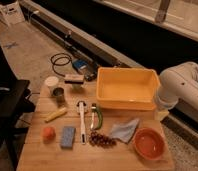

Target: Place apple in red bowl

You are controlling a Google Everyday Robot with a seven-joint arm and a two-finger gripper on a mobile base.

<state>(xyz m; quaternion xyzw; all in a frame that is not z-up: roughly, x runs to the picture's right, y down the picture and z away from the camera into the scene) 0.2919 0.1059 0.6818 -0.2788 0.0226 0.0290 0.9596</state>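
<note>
The apple [48, 133] is a small orange-red fruit lying near the front left of the wooden table [42, 160]. The red bowl [149, 143] stands empty at the table's front right corner, far from the apple. The white arm [178, 90] shows, bent at the right edge beside the yellow tub. My gripper is partly in view under the arm, part open and holding nothing.
A large yellow tub [127, 87] fills the back right. Between apple and bowl lie a blue sponge [68, 136], a white brush [81, 120], a green tool [96, 116], dark grapes [101, 140] and a grey-blue cloth [124, 130]. A yellow banana-like piece [56, 115], a can [59, 95] and a cup [52, 82] stand at the left.
</note>
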